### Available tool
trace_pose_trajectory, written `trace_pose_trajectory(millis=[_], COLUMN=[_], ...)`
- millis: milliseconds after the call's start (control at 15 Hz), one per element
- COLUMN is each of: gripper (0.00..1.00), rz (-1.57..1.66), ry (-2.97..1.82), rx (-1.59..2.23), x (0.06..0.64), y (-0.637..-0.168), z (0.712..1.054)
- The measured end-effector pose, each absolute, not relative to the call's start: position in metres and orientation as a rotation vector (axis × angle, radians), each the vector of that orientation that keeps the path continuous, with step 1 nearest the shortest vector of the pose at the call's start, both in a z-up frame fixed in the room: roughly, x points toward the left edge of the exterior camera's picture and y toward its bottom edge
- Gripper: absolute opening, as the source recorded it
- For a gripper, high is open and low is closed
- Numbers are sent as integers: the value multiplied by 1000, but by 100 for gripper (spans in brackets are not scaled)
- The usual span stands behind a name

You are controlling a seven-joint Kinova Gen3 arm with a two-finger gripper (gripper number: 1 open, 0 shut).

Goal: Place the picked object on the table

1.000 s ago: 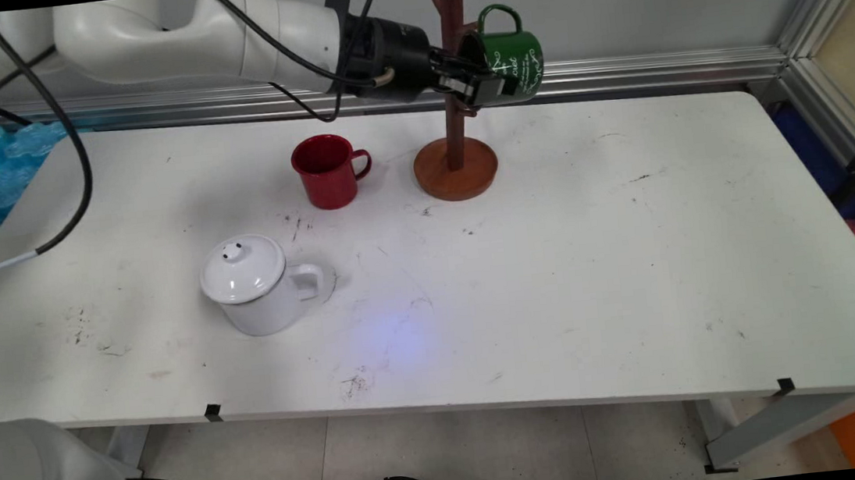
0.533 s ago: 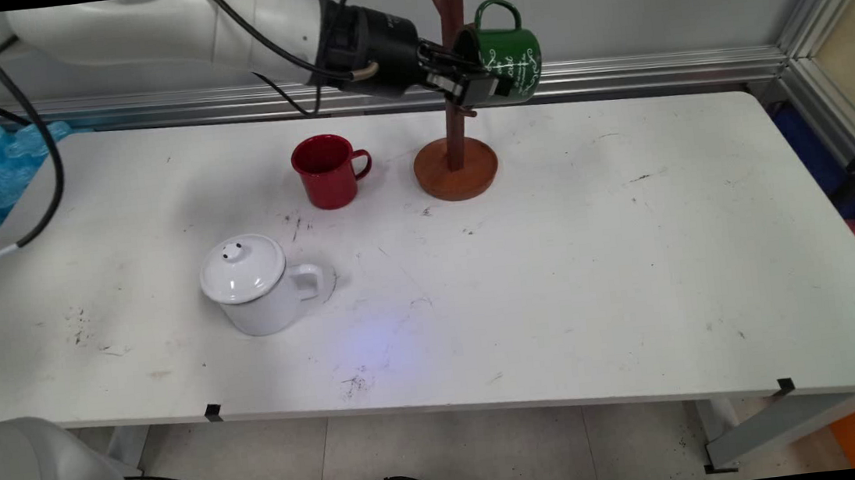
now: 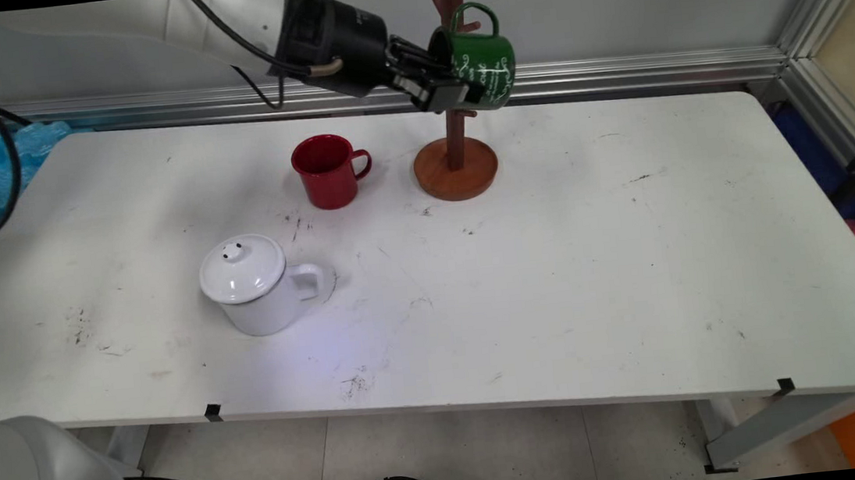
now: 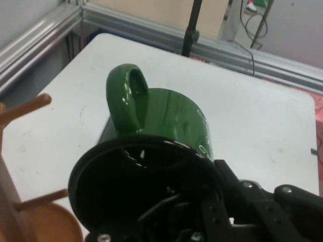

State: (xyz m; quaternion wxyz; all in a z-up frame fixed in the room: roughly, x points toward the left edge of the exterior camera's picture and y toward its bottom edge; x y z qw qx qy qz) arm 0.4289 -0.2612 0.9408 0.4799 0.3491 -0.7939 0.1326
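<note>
Fingers of the black gripper pinched the rim of the green mug, one inside and one outside. In the main view we saw the mug lying on its side, up in the air, with its handle on top. It was right in front of the wooden mug tree, near the top pegs. We could not tell if it touched a peg. The tree's round base sat on the white table. A red mug stood just left of the base. A white pot with a lid stood nearer to us.

In the hand view we looked into the green mug's dark mouth. One finger pressed its outer wall. Two tree pegs poked in from the left.
</note>
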Motion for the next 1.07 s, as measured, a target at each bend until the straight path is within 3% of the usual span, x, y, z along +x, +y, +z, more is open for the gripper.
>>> trace_pose_trajectory(millis=[1067], gripper=[0], rz=[297], ry=[-2275], rx=[795], x=[433], y=[-260], z=[956])
